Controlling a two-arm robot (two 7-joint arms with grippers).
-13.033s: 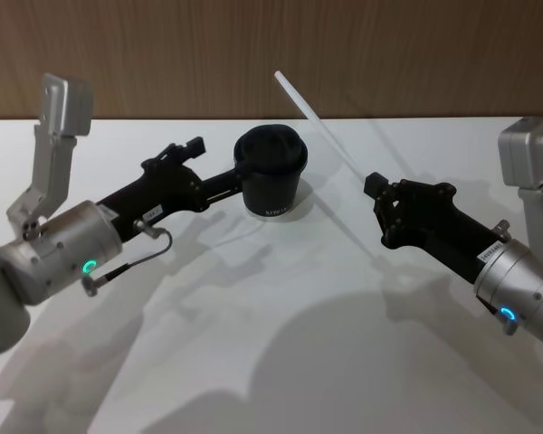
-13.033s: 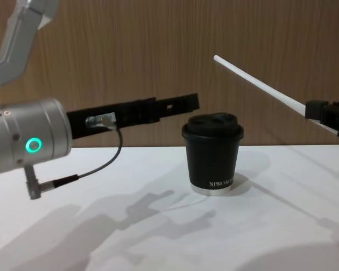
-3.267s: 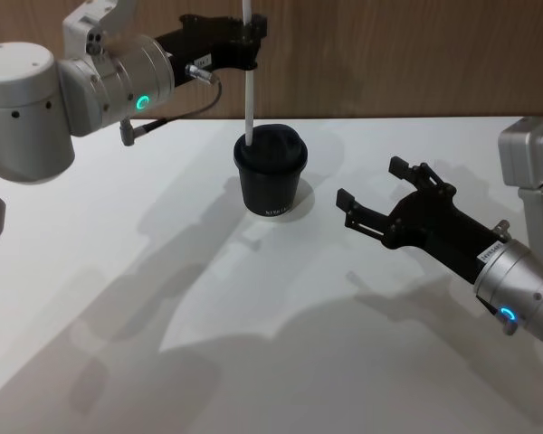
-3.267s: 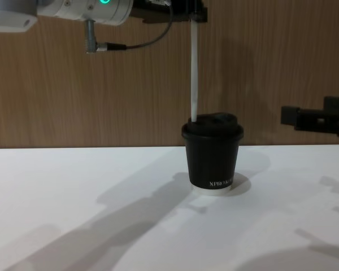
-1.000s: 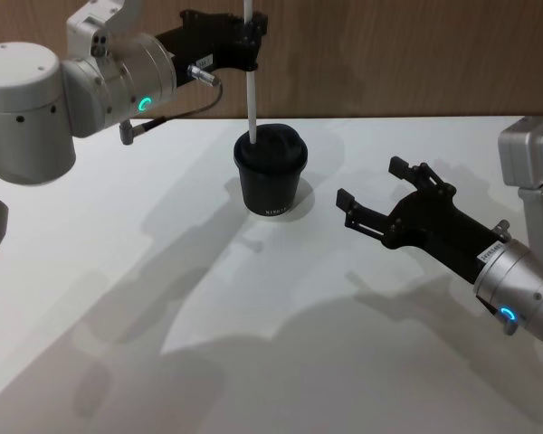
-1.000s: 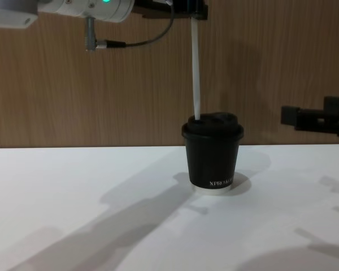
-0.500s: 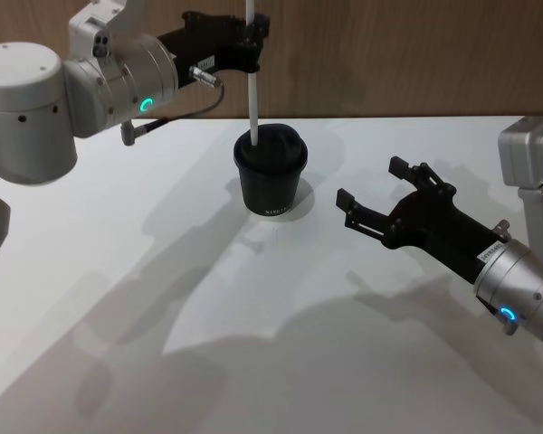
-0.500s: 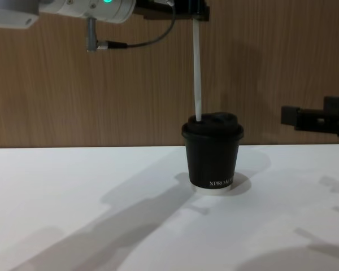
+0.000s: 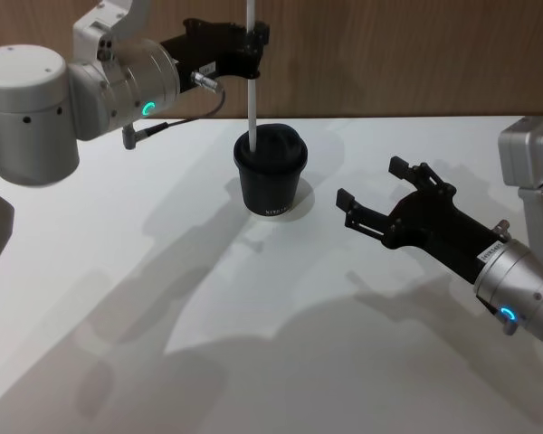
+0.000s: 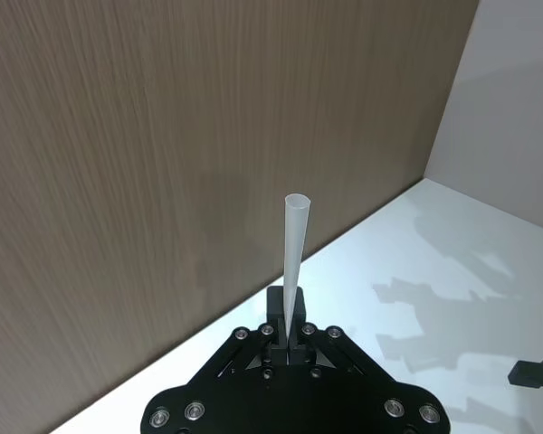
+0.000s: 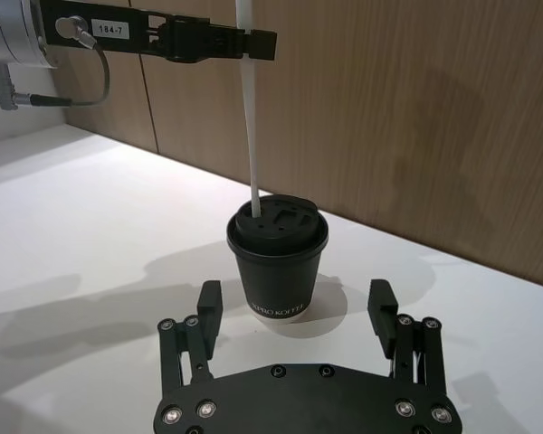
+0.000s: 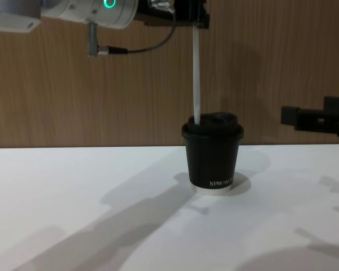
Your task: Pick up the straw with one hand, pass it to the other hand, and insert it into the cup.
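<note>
Directly under the left gripper hangs the straw, pinched between the jaws high on its length, a short stub poking out past the grip in the left wrist view. I read it as upright, or close to it. Its lower tip sits at the near-left edge of the lid on the cup; I cannot tell from here whether it has found the opening or only rests on the dome.

Handling, my judgement: the straw is a thin white tube, very light, smooth-walled, stiff enough to stand straight but ready to buckle or kink if I push down while the tip is off the hole. A grip this high leaves a long free span below, so any small tilt at the jaws swings the tip wide. Hold firmly, no harder; crushing the tube would flatten it.

The cup is matte black paper with a domed plastic lid, white lettering, white bottom rim. Light, probably empty, so a sideways nudge from the straw could slide or tip it on the smooth white table.

Well off to the side of the cup, the right gripper rests low over the table, jaws spread wide, holding nothing. Wood-grain wall panel behind everything.
</note>
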